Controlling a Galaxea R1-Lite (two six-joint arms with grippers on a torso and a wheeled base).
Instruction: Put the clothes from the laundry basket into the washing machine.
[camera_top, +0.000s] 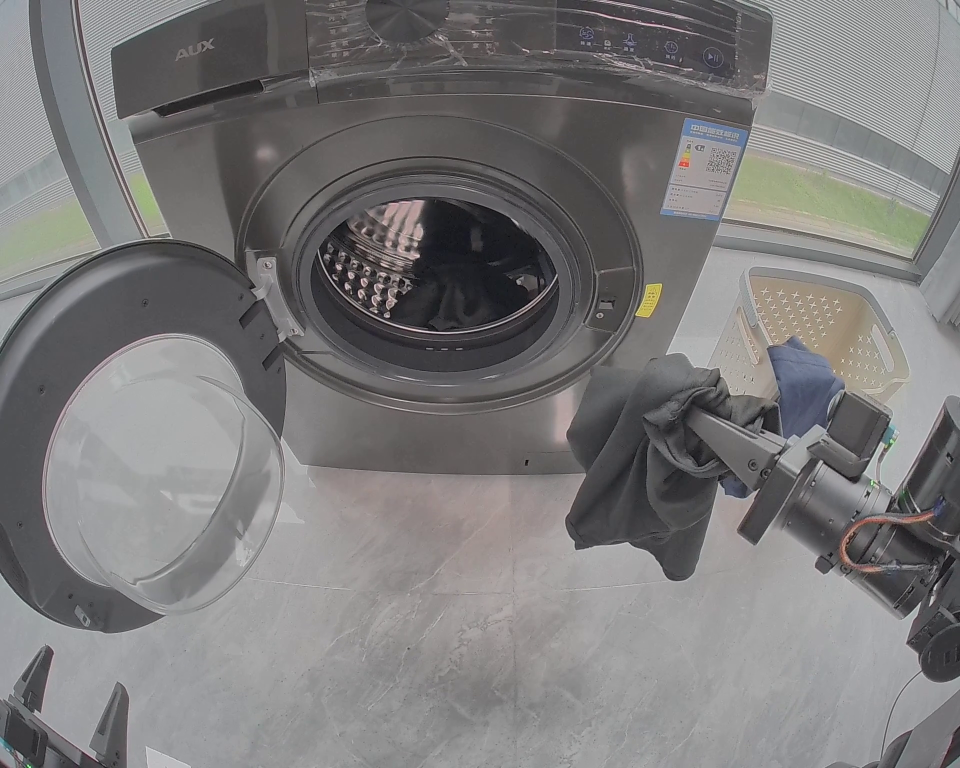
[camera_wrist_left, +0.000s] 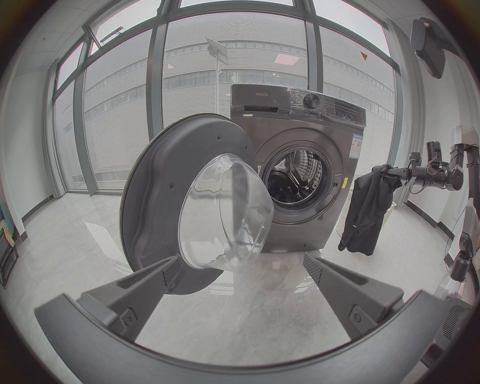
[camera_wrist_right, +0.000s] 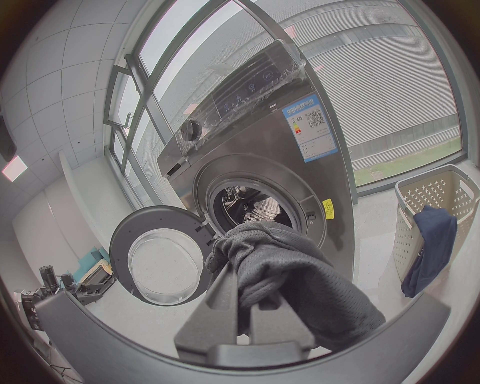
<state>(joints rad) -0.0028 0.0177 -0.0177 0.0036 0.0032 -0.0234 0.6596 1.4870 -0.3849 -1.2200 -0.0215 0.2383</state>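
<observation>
- The right tool (camera_top: 700, 420) pinches a dark grey mesh garment (camera_top: 640, 470), bunched at the grip and hanging limp above the floor, just right of the washing machine (camera_top: 450, 140) opening.
- The door (camera_top: 100, 300) stands open on the left; dark cloth (camera_top: 450, 290) lies in the drum.
- A navy garment (camera_top: 805, 385) drapes over the laundry basket (camera_top: 800, 275) rim at the far right.
- The left tool (camera_top: 80, 672) is at the near left — fingers spread, empty.
</observation>
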